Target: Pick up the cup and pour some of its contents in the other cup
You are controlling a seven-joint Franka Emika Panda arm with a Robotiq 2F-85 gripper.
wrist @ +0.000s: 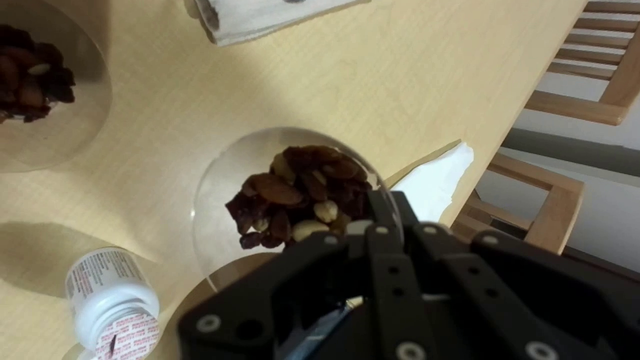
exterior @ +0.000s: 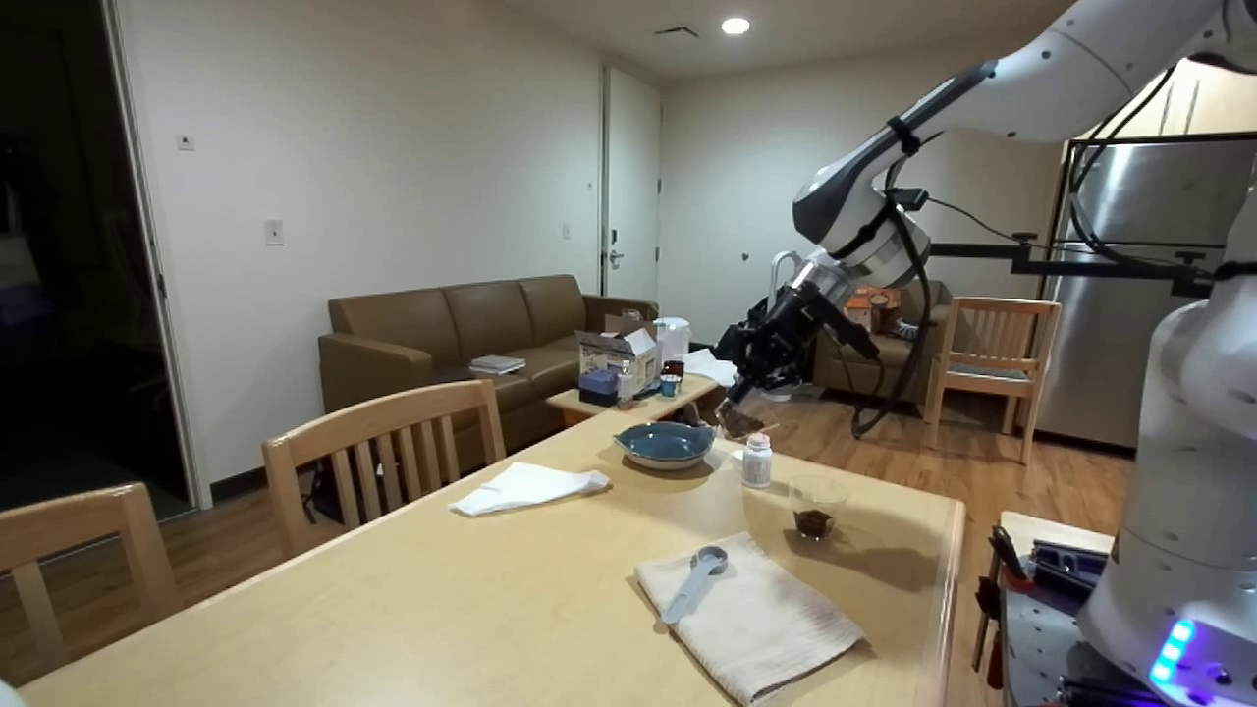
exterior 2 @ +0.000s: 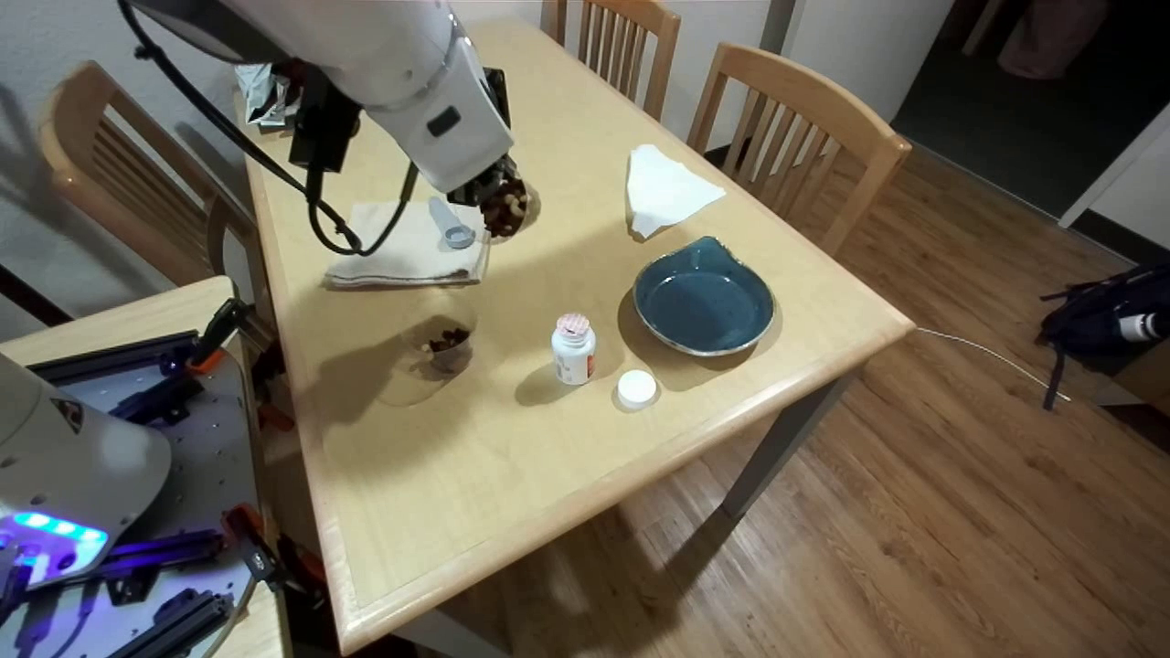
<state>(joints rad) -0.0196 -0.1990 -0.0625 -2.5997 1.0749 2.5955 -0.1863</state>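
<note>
One clear cup, the raised cup (wrist: pixel 217 190), is pinched at its rim by a single black gripper (wrist: pixel 393 202), a finger on either side of the thin wall. It hangs tilted above a pale wooden table (exterior: pixel 393 609) and holds a mix of almonds, paler nuts and dark red pieces (wrist: pixel 275 190). A second clear cup, the standing cup (exterior: pixel 817 489), rests upright on the table, with a layer of similar pieces at its bottom.

Also on the table are one white bottle (exterior 2: pixel 573 356), upright near the standing cup; one round white cap (exterior 2: pixel 637 389), lying near both the bottle and one blue dish (exterior 2: pixel 704 302); one white napkin (exterior 2: pixel 672 192); and one grey measuring scoop (exterior: pixel 695 584), lying on one folded cloth (exterior: pixel 776 628). Two wooden chairs (exterior: pixel 383 416) stand along one side of the table.

The bottle's seal (wrist: pixel 130 334), over its mouth, has a small dark slit and rows of red capitals, in which PROTECTION seems to repeat. The label (wrist: pixel 105 272) around the bottle carries fine dark print, too blurred to read. A patch of red shows on it in an exterior view. In the background, one printed cardboard box (exterior: pixel 614 358) stands on a low side table (exterior: pixel 690 391); its lettering is too small to make out.
</note>
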